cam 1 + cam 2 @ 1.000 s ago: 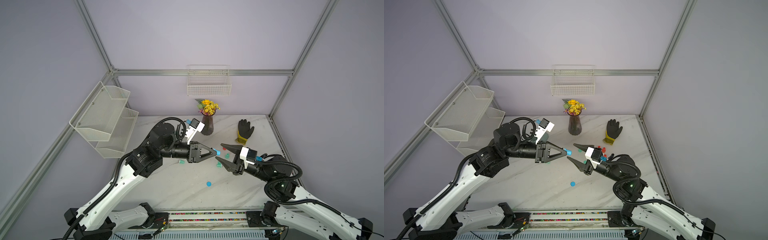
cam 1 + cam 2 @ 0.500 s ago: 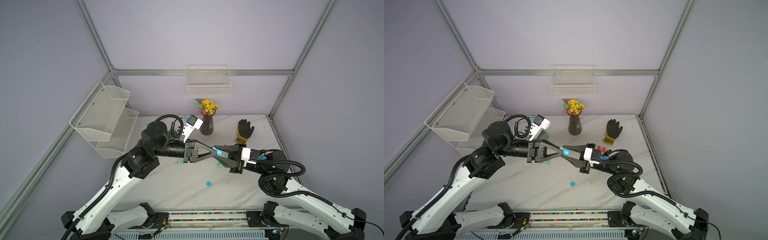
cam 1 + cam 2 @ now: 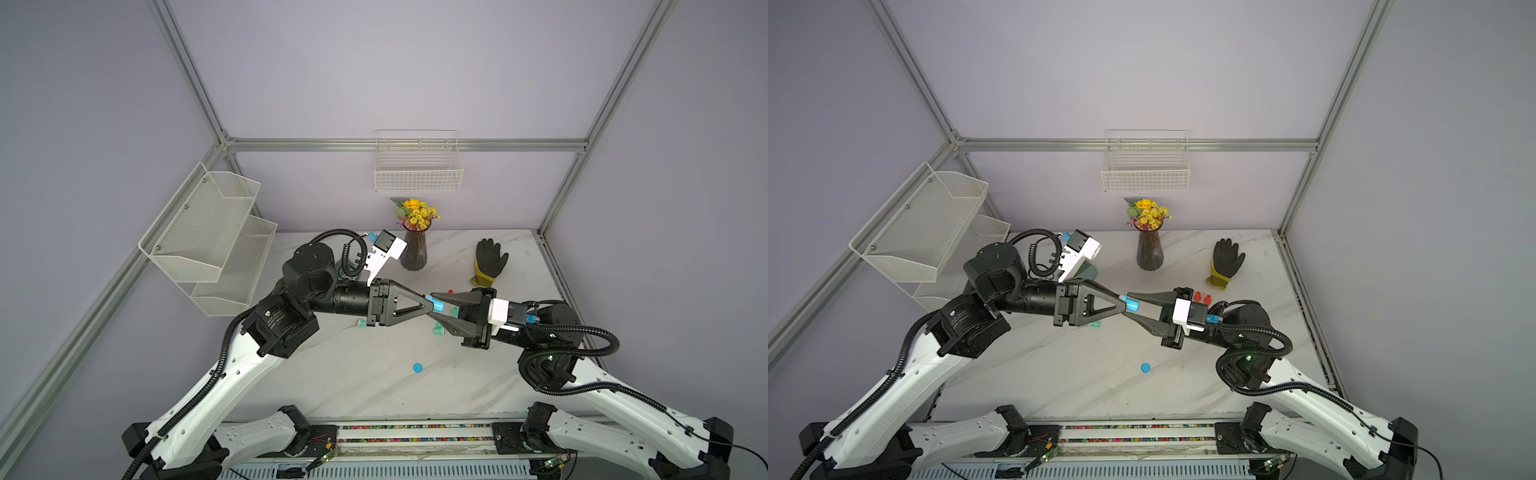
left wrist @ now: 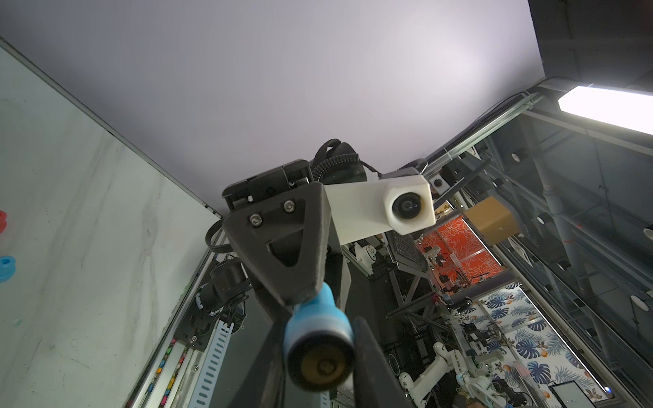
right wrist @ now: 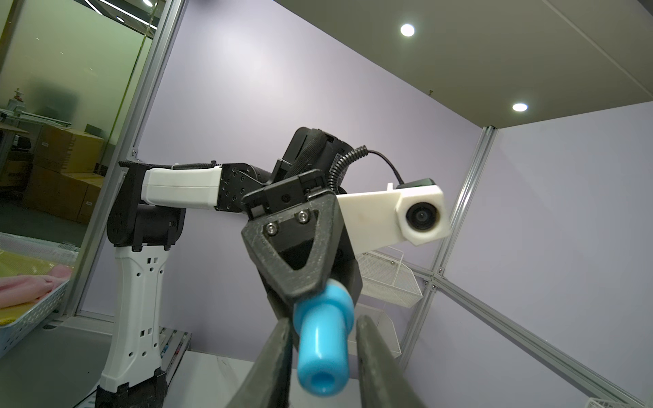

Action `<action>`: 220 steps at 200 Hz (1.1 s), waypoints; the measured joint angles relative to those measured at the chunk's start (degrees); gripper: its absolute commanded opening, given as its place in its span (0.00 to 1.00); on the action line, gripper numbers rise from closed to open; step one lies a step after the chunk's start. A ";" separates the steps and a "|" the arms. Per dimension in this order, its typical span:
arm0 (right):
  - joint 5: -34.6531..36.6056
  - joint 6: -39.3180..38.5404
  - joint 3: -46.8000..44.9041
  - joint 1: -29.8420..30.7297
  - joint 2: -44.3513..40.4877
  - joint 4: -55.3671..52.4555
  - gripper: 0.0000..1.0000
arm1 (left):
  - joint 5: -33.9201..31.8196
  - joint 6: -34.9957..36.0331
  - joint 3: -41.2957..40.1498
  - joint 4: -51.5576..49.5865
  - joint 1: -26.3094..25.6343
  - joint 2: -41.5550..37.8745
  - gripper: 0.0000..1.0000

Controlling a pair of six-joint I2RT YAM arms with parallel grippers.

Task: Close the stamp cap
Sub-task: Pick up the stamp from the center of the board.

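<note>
While left gripper [image 3: 426,306] clamps blue stamp [image 3: 437,306] aloft, right gripper [image 3: 432,306] jaws flank its free end, grip unclear; blue cap [image 3: 417,367] lies on table [image 3: 365,382], well apart. Risk: early left release drops stamp.

We level left arm [image 3: 232,374] and right arm [image 3: 602,399] tip to tip; left pincer [image 3: 427,307] clamped, right pincer [image 3: 432,306] narrowly parted.

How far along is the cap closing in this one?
Done: the stamp is up off the table, left gripper shut on it. In hand: the right gripper has a finger either side of the stamp; whether it grips is unclear. Left: its face looks bare in the left wrist view, and a blue disc, likely the cap, lies on the table.
</note>
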 measured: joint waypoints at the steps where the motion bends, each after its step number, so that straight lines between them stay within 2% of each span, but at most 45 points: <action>1: 0.00 0.04 0.00 0.00 -0.02 0.04 0.31 | 0.02 0.00 0.00 0.00 0.00 0.00 0.16; 83: -0.09 0.04 0.02 0.00 0.52 0.48 0.25 | 0.09 0.00 0.00 0.02 0.04 0.11 0.16; 105: -0.22 0.26 0.07 -0.02 0.57 0.66 0.13 | 0.11 0.00 0.00 0.09 0.04 0.11 0.16; 122: -0.28 0.24 0.07 -0.02 0.57 0.76 0.08 | 0.13 0.04 0.00 0.07 0.07 0.09 0.17; 137: -0.28 0.24 0.07 -0.02 0.57 0.74 0.05 | 0.07 0.28 0.07 -0.17 0.09 0.09 0.25; 164: -0.11 0.28 0.07 0.00 0.57 0.00 0.01 | -1.62 2.10 1.46 -3.63 0.17 0.20 0.51; 184: 0.74 0.70 0.07 0.00 0.28 -1.29 0.01 | -5.18 5.11 3.15 -8.22 0.70 0.35 0.62; 196: 1.97 1.40 0.07 0.00 -0.11 -2.47 0.01 | -8.48 7.17 4.26 -11.26 1.20 0.35 0.67; 220: 6.67 4.00 0.07 -0.02 -1.75 -7.48 0.00 | -16.46 10.97 6.14 -16.85 1.64 0.04 0.68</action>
